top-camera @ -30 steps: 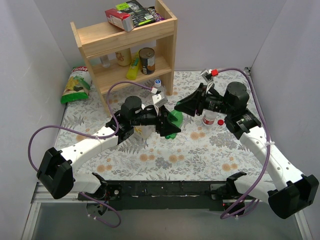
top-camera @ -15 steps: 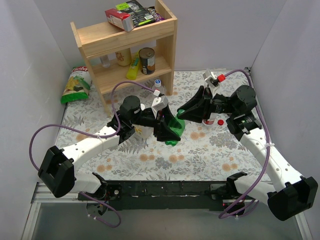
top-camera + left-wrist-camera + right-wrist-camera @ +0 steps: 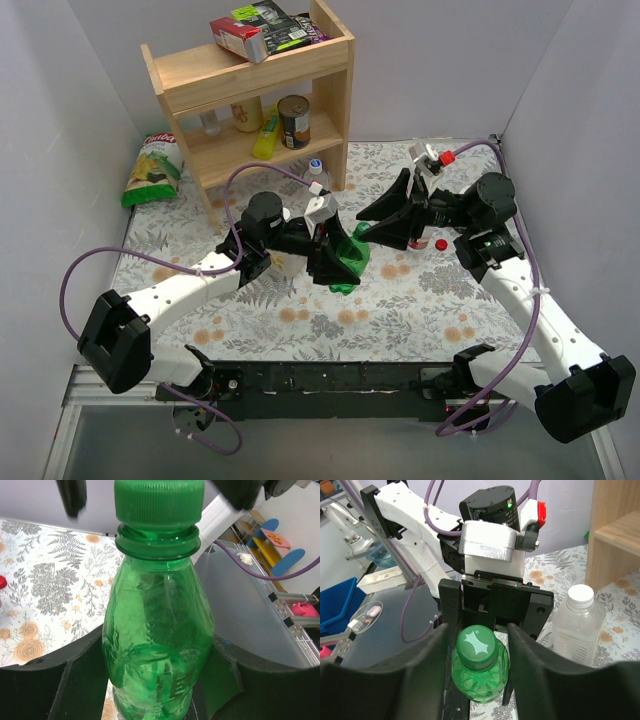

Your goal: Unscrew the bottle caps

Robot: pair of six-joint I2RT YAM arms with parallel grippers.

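We clamp the green bottle (image 3: 157,630) in our left gripper (image 3: 159,685) to steady it; our right gripper (image 3: 479,632) straddles its green cap (image 3: 476,644), fingers apart, not yet gripping.

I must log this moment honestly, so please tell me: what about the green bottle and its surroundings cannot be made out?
Base of the green bottle: left wrist view, cut off by the lower edge; top view, partly hidden by the left fingers.
Tips of the right fingers: left wrist view, blurred.
Thread under the green cap, loosened or not: both wrist views, covered by the cap itself.
Label of the can: top view, too small.
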